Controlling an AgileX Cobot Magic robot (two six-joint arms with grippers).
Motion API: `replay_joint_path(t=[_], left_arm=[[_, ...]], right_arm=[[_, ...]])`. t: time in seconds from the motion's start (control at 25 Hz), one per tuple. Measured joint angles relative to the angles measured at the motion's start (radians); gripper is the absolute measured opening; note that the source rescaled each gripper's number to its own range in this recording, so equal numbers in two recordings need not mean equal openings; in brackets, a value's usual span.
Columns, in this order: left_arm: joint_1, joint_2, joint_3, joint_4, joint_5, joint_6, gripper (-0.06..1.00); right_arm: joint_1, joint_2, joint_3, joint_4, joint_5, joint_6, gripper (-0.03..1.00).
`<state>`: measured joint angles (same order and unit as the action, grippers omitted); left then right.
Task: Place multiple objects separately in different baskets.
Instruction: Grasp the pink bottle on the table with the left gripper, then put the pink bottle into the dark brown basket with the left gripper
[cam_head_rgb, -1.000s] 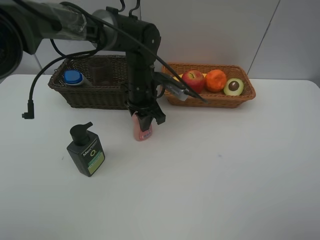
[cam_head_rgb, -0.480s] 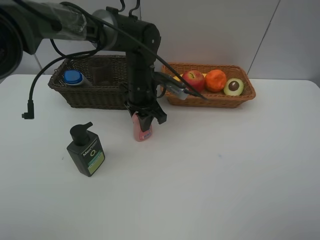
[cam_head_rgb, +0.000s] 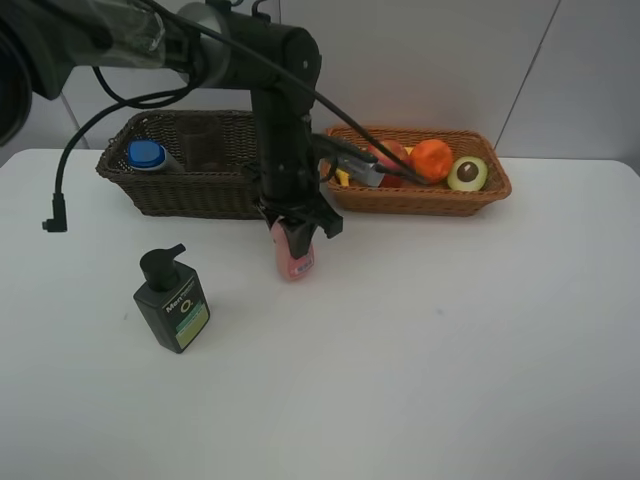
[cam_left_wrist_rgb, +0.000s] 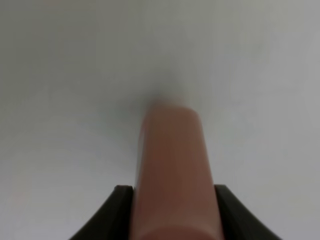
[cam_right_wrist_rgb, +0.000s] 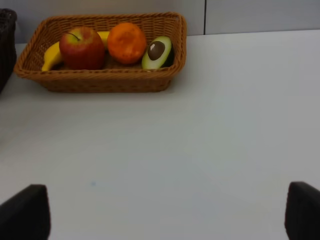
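Note:
My left gripper (cam_head_rgb: 298, 226) is shut on the small pink bottle (cam_head_rgb: 295, 257), which hangs upright just in front of the two baskets. In the left wrist view the pink bottle (cam_left_wrist_rgb: 172, 160) fills the gap between the dark fingers (cam_left_wrist_rgb: 119, 212). The dark pump bottle (cam_head_rgb: 173, 301) stands on the table at the left. The dark brown basket (cam_head_rgb: 180, 196) holds the blue-capped shampoo bottle (cam_head_rgb: 147, 156) and the dark brown cup (cam_head_rgb: 203, 146). The light basket (cam_right_wrist_rgb: 105, 81) holds the banana (cam_right_wrist_rgb: 50, 56), apple (cam_right_wrist_rgb: 79, 47), orange (cam_right_wrist_rgb: 127, 42) and avocado half (cam_right_wrist_rgb: 157, 51). My right gripper (cam_right_wrist_rgb: 162, 215) stands open over bare table.
The white table (cam_head_rgb: 450, 330) stretches wide to the front and right. A loose black cable end (cam_head_rgb: 55, 222) hangs over the table's left side. The left arm's cables cross in front of the light basket (cam_head_rgb: 430, 198), partly hiding the apple.
The left arm has shifted slightly to the right with the pink bottle in its grip. The right gripper's figure has held steady.

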<state>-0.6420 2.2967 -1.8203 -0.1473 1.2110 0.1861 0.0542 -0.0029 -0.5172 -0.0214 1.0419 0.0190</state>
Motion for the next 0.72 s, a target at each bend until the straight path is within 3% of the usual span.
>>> replay_joint_path(t=[0.72], left_arm=[[0.046,-0.144,-0.133,-0.07,0.005,-0.071,0.44]], right_arm=[[0.0,0.0,0.0,0.0,0.0,0.0,1.0]])
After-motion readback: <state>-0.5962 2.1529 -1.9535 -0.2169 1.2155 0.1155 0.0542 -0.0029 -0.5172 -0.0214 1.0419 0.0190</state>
